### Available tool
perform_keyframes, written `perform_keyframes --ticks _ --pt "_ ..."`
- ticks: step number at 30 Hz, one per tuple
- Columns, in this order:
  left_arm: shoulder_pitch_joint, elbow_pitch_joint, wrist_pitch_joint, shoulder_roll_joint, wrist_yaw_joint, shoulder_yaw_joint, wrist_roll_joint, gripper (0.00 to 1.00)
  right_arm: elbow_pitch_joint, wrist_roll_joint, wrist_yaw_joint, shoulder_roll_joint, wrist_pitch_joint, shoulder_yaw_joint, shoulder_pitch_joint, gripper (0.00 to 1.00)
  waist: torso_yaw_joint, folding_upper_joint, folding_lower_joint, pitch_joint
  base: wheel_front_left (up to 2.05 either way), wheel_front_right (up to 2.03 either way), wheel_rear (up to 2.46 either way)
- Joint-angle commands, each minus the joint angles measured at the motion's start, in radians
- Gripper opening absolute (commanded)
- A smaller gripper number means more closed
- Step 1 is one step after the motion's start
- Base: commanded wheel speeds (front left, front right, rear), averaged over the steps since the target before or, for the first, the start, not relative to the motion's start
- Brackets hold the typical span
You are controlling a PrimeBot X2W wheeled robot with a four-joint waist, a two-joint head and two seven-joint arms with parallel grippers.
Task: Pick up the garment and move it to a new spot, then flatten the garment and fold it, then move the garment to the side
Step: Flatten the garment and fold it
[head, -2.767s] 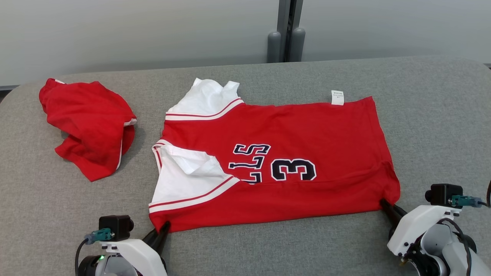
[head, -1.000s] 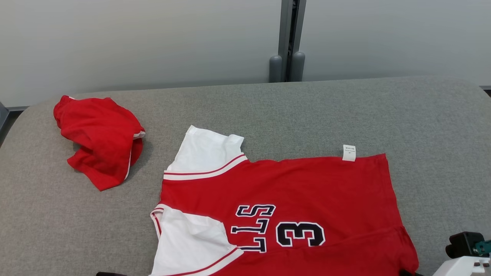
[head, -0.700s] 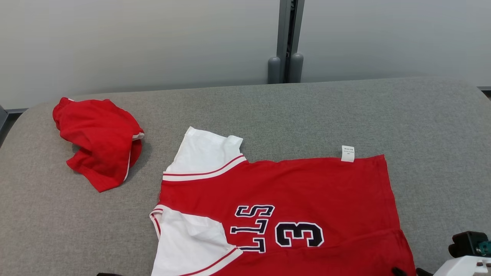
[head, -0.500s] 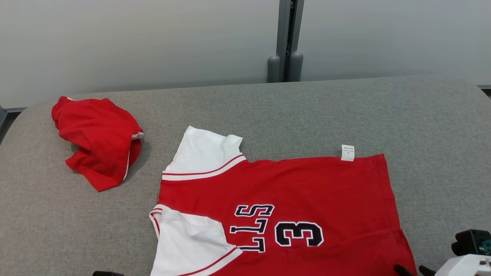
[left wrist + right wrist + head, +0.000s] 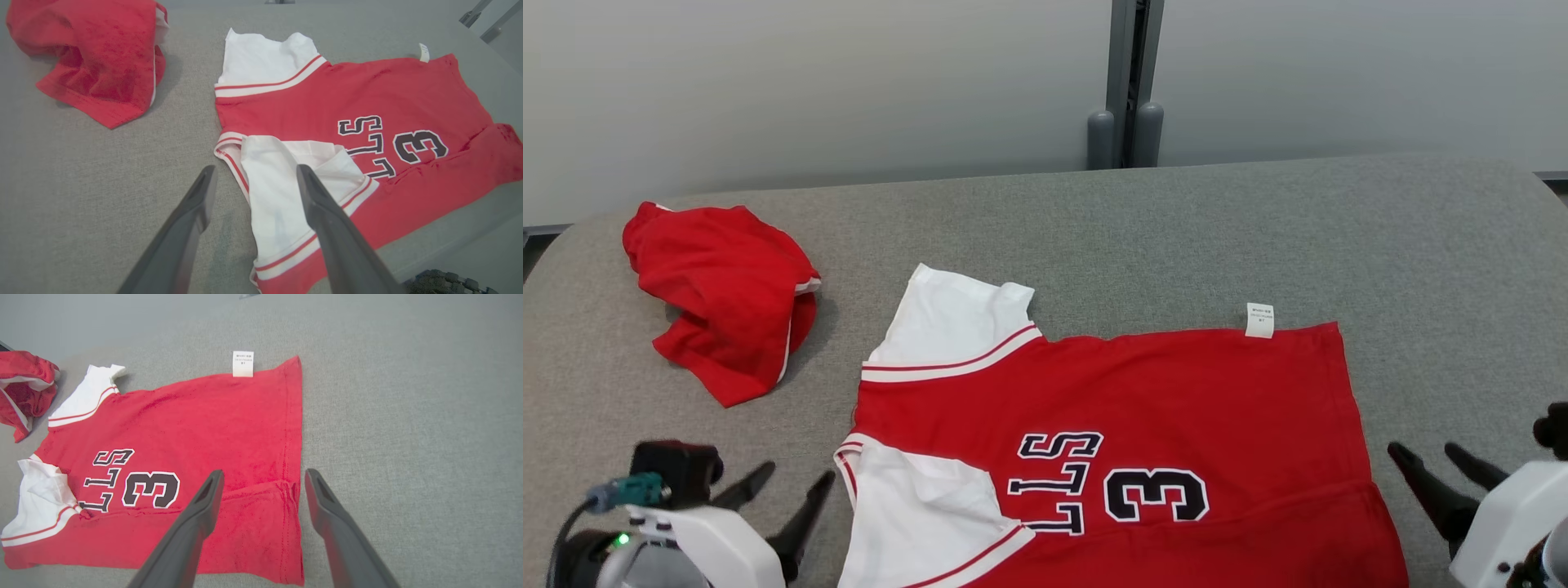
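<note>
jersey [image 5: 1111,408]: flat-ish on the grey worktop [image 5: 1176,220], sideways to me, long axis running left-right, near long edge folded over
left tool [image 5: 799,472]: prongs spread, holding nothing, just off the sleeve end
right tool [image 5: 1421,447]: same, spread and empty, just off the hem end
my read: each arm is nearest its own end, so I'd go for a two-corner grab
crumpled red garment [image 5: 719,286]: far left, well apart, so I'm leaving it

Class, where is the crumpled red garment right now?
Head view: the crumpled red garment lies far left on the grey table, left of the white sleeve of the red jersey.
</note>
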Motion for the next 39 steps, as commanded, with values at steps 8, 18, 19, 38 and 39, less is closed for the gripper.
perform_keyframes --ticks 8,18,19,38,39 --pt "-0.175 -0.001 0.038 -0.017 -0.007 0.070 0.012 1.00 0.015 -0.054 0.000 0.027 -0.086 0.018 -0.184 1.00 -0.037 0.0000 0.0000 0.103 0.00 0.00 0.00" --pt "-0.461 0.217 0.161 -0.128 -0.212 0.110 -0.062 1.00 0.235 -0.090 0.000 0.037 -0.176 0.010 -0.415 1.00 -0.053 0.0000 0.0000 0.250 0.00 0.00 0.00" --pt "-0.488 0.248 0.175 -0.138 -0.229 0.109 -0.066 1.00 0.259 -0.088 0.000 0.039 -0.178 0.010 -0.434 1.00 -0.054 0.0000 0.0000 0.260 0.00 0.00 0.00" --pt "-0.835 0.693 0.402 -0.250 -0.498 0.019 -0.041 1.00 0.582 0.016 0.000 0.025 -0.183 0.138 -0.704 1.00 -0.098 0.0000 0.0000 0.423 0.00 0.00 0.00" --pt "-0.842 0.707 0.408 -0.258 -0.502 0.016 -0.045 1.00 0.591 0.023 0.000 0.026 -0.185 0.150 -0.708 1.00 -0.100 0.0000 0.0000 0.428 0.00 0.00 0.00"
